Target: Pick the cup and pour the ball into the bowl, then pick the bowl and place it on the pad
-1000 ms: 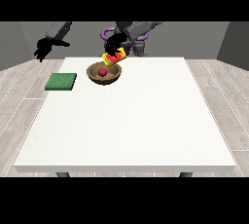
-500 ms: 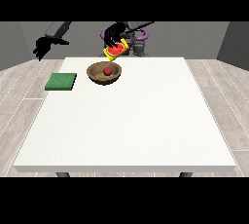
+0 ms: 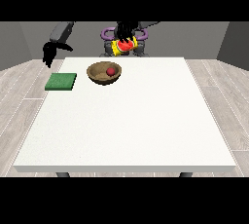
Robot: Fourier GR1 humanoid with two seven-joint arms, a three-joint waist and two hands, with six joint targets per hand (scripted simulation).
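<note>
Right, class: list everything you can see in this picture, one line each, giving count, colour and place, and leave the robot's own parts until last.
Table: one, white, fills the middle of the view.
Bowl: one, brown, on the table near its far edge.
Ball: one, red, inside the bowl.
Pad: one, green, flat on the table, beside the bowl and apart from it.
Cup: one, yellow and red, held above the table's far edge.
Hand at the view's right: black, holding the cup.
Hand at the view's left: black, off the table's far corner.

The robot hand at the view's right (image 3: 125,32) is raised before the torso, fingers curled around the cup (image 3: 123,46). The robot hand at the view's left (image 3: 49,52) hangs down beyond the counter's (image 3: 126,125) far-left corner.
</note>
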